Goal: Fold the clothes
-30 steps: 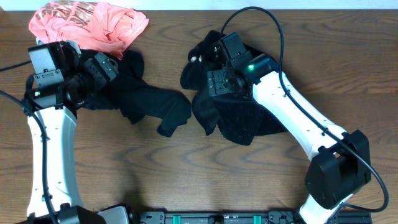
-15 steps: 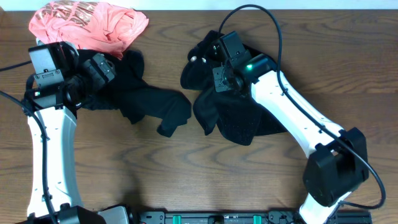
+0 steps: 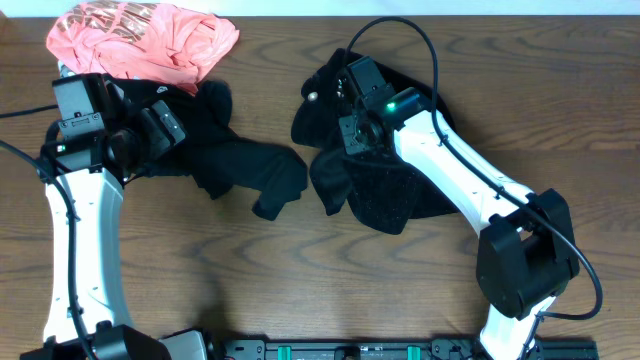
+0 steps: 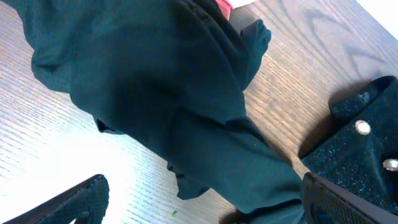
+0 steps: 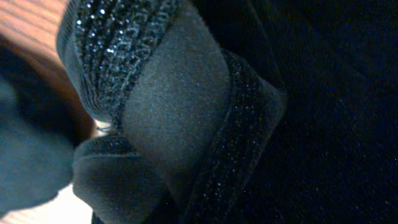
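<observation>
Robot arms working on three rumpled garments on a wooden table (image 3: 300, 290).
Right gripper (image 3: 348, 105) is pinched shut on a bunched fold of the coarse, speckled black garment (image 3: 385, 200), centre; draw slowly to spread it flat. Left gripper (image 3: 170, 122) gapes over the smooth matte top (image 3: 240, 165), left; crumpled pink shirt (image 3: 140, 35) behind.

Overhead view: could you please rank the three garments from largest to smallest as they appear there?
1. Black speckled garment, though the right arm covers part of it.
2. Matte black top and coral-pink shirt: too alike to rank, both bunched up.
</observation>
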